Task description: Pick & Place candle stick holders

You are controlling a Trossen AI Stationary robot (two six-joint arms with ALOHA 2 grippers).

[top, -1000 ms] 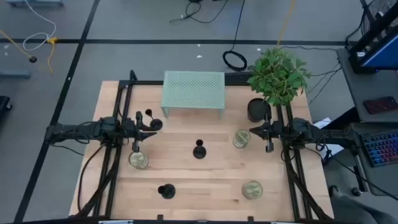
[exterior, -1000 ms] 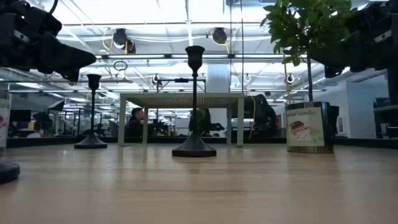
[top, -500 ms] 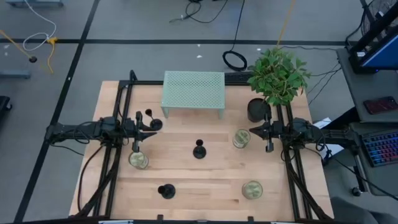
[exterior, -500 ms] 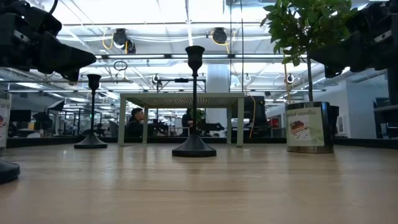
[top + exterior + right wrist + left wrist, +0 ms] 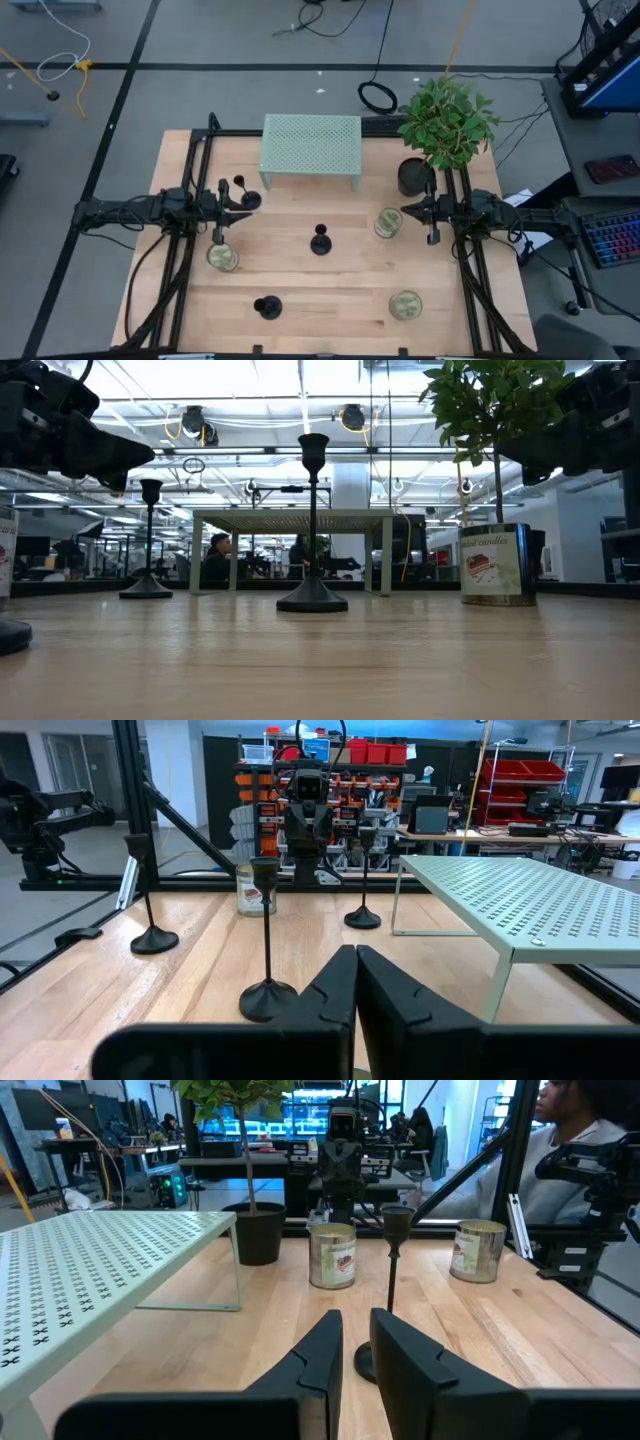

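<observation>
Three black goblet-shaped candle stick holders stand upright on their round bases on the wooden table. One [image 5: 244, 195] is at the left, just beyond my left gripper. One [image 5: 320, 241] is at the centre. One [image 5: 267, 306] is near the front edge. My left gripper [image 5: 250, 203] hovers at the left, its fingers [image 5: 355, 1330] all but shut with a narrow slit between them, and holds nothing. It points at the centre holder [image 5: 393, 1270]. My right gripper [image 5: 405, 212] hovers at the right, shut [image 5: 355, 960] and empty, and faces the same holder [image 5: 266, 950].
A pale green perforated stand [image 5: 311, 145] sits at the far middle. A potted plant [image 5: 445, 125] stands at the far right. Three greenish-gold cans stand at the left [image 5: 222, 257], right [image 5: 388, 222] and front right [image 5: 405, 304]. A person [image 5: 560, 1150] sits beyond the table's right side.
</observation>
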